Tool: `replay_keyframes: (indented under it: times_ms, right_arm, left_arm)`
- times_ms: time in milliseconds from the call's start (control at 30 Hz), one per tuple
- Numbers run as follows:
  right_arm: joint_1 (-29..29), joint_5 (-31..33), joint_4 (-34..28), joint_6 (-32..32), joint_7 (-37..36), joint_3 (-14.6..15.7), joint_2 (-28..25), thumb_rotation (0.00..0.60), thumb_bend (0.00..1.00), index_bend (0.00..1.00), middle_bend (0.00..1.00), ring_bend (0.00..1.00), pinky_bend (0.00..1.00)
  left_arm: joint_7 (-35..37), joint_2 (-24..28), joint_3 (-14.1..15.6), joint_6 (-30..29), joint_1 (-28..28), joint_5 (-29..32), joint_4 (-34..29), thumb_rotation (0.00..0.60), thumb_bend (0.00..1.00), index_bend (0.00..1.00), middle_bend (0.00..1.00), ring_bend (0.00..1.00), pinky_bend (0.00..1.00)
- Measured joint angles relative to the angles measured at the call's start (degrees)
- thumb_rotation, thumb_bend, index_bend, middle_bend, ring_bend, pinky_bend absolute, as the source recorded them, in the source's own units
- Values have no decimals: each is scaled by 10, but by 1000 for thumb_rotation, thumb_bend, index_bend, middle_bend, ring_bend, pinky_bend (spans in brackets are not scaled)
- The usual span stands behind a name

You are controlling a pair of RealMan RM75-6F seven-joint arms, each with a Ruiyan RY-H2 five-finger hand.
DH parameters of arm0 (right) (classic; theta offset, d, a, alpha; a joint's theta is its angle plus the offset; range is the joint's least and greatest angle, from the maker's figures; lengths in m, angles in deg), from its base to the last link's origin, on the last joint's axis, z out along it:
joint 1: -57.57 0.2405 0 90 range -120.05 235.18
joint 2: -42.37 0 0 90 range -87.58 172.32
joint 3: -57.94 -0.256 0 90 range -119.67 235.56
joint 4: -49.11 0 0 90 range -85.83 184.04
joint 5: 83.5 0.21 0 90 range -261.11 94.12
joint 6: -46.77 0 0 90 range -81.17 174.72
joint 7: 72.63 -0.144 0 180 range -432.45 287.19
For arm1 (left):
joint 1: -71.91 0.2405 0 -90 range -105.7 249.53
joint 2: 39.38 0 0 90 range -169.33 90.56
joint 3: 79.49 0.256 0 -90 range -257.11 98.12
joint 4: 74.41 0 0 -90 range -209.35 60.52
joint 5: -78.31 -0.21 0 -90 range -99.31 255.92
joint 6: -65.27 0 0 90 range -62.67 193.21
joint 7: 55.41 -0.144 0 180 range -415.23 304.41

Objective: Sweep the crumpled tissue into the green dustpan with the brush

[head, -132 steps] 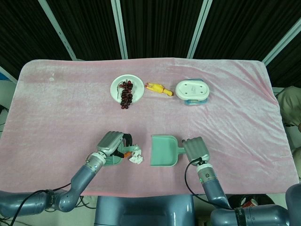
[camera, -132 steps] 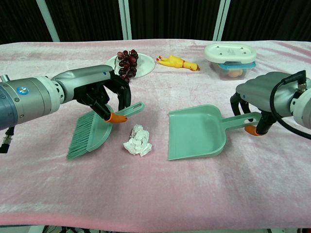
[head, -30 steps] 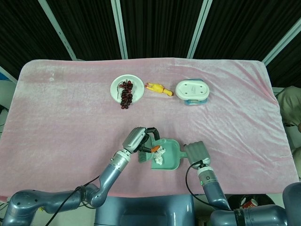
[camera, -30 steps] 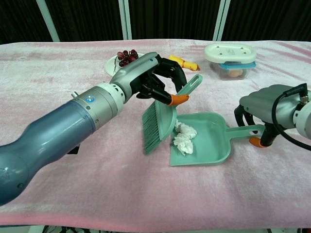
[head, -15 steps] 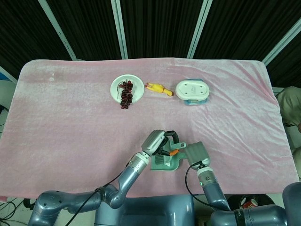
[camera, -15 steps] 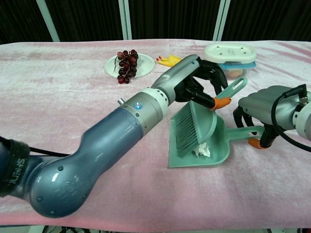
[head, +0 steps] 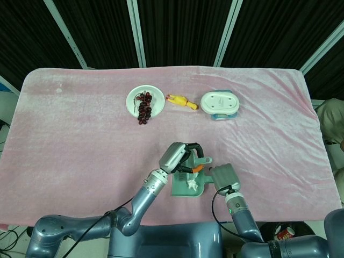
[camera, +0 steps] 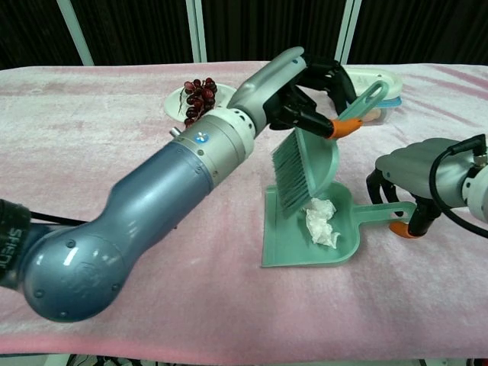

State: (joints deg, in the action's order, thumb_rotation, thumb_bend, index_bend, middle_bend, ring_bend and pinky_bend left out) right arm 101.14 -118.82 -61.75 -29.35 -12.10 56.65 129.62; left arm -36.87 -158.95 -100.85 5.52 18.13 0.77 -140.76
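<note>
Crumpled tissue (camera: 321, 222) already inside the green dustpan (camera: 293, 242), lying toward the right of its tray, close to the back wall where the handle joins. Sweeping step judged done; what remains is probably lifting the brush clear without knocking the pan.

Left hand (camera: 309, 97) wrapped around the green brush (camera: 306, 166), fingers closed on the handle. Brush held above the pan's far left part, bristles pointing down and toward the near left, handle slanting up and to the far right. Bristle tips just above the tray, left of the tissue and apart from it; contact with the tray not clear from either view.

Right hand (camera: 415, 177) closed on the dustpan's handle at the right, steadying it; fingers curled under with an orange tip showing beneath.

Tissue lies right of and below the brush head, between the bristles and the right hand. Pan's long axis runs roughly left to right, open mouth at the near left. Left hand nearer the tissue from above, right hand nearer along the table.

Open pink cloth (head: 80, 134) on the left and near side for withdrawing the brush. Beyond, well apart: plate of grapes (head: 144, 102), yellow rubber chicken (head: 181, 101), lidded container (head: 219, 104).
</note>
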Motion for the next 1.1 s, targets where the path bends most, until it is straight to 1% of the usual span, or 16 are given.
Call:
replay_keyframes:
  times_ms: [233, 467, 667, 767, 933, 1100]
  right_arm:
    - [-1, 5, -7, -8, -4, -6, 3, 600, 473, 691, 688, 711, 810]
    - [-3, 9, -10, -16, -6, -9, 13, 600, 472, 690, 687, 711, 809]
    - [-4, 13, -7, -20, -4, -6, 26, 600, 473, 691, 685, 711, 809]
    - [-4, 13, -5, -23, -2, -4, 33, 600, 473, 690, 684, 711, 810]
    - [-5, 13, -3, -27, 2, -3, 38, 600, 473, 691, 684, 711, 810]
    - [-5, 13, -1, -28, 5, -3, 42, 600, 473, 691, 683, 711, 810]
  left_arm:
    - [-22, 80, 29, -4, 33, -11, -46, 600, 361, 660, 672, 907, 1000]
    - [-83, 192, 74, 14, 58, -27, -98, 600, 361, 662, 672, 907, 1000]
    - [-134, 265, 106, 41, 79, -15, -139, 600, 361, 661, 672, 907, 1000]
    - [-150, 289, 122, 59, 87, -4, -149, 600, 361, 661, 672, 907, 1000]
    - [-181, 306, 132, 83, 91, 25, -157, 600, 361, 658, 672, 907, 1000]
    - [-243, 326, 146, 116, 89, 63, -162, 600, 354, 628, 648, 907, 1000]
